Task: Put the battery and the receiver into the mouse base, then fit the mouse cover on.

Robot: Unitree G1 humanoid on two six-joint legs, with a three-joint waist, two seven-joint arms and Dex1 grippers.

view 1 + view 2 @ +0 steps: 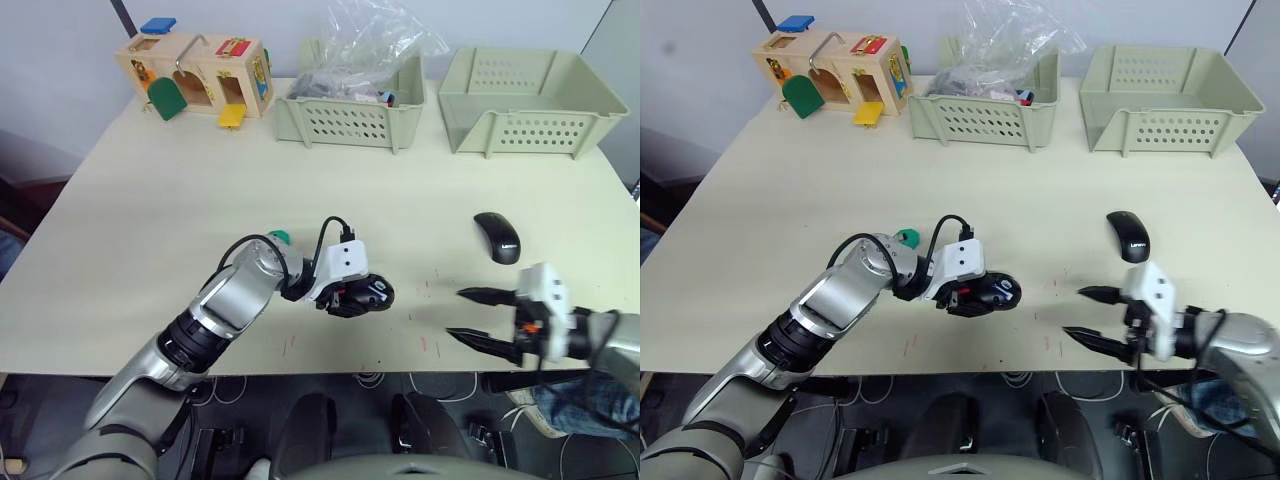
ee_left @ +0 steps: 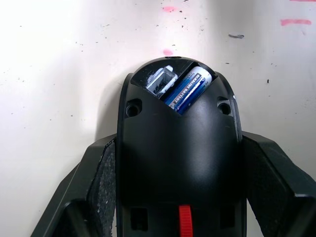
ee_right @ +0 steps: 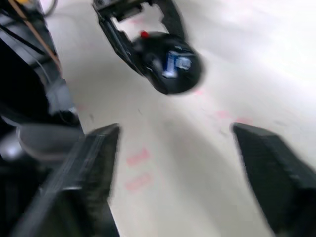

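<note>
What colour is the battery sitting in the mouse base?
Blue with white lettering; the battery lies in the mouse base, seen best in the left wrist view.

Black mouse base (image 2: pixel 177 163) with red part, blue battery (image 2: pixel 190 89); glossy black mouse cover (image 1: pixel 497 237); cream table (image 1: pixel 200 200).

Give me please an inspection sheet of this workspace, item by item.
Surface: pale table, faint red marks near the front edge.
Job's things: mouse base held, blue battery and silvery receiver inside; mouse cover lying apart on the table.
Clutter: wooden latch toy, two green baskets, one holding a plastic bag.
Grippers: left gripper shut on the base; right gripper open, empty.
Cables: black cable at left wrist.
Surroundings: grey wall.
</note>
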